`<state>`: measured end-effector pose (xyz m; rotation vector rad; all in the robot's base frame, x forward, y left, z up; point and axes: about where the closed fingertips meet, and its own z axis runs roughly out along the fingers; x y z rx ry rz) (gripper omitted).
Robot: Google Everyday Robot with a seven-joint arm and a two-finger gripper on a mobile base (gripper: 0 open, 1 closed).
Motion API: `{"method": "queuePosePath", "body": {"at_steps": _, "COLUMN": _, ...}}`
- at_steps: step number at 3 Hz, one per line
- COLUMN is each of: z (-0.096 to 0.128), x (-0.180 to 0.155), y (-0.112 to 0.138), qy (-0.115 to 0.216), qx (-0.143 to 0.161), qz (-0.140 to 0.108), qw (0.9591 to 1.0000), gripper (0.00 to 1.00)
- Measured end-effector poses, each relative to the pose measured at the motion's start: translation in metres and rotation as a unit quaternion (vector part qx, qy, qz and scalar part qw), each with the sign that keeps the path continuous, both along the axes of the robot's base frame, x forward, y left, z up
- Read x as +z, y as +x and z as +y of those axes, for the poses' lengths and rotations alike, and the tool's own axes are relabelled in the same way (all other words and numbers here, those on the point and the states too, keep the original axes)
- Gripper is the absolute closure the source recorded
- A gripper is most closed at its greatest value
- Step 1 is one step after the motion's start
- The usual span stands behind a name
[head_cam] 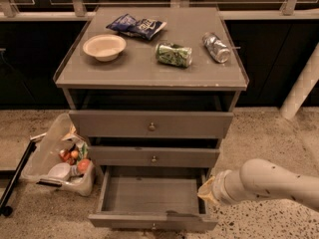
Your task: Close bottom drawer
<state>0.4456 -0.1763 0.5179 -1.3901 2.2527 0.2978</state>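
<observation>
The bottom drawer (149, 198) stands open. The gripper (208, 192), closed, seems beside its right wall. Push the front squarely inward.

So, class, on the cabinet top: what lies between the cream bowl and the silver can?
In the camera view, a green can lies on its side between them. The gripper is low, beside the right side of the open bottom drawer.
</observation>
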Motion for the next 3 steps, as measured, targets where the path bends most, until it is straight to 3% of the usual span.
{"method": "queuePosePath", "body": {"at_steps": 1, "z": 0.008, "x": -0.047, "y": -0.009, "qy": 0.024, "qx": -0.016, "qz": 0.011, "qw": 0.9995, "gripper": 1.00}}
{"method": "queuePosePath", "body": {"at_steps": 2, "z": 0.000, "x": -0.095, "y": -0.016, "qy": 0.071, "qx": -0.033, "qz": 0.015, "qw": 0.9968, "gripper": 1.00}}
{"method": "queuePosePath", "body": {"at_steps": 3, "z": -0.025, "x": -0.139, "y": -0.017, "qy": 0.124, "qx": -0.065, "qz": 0.024, "qw": 0.9899, "gripper": 1.00}}
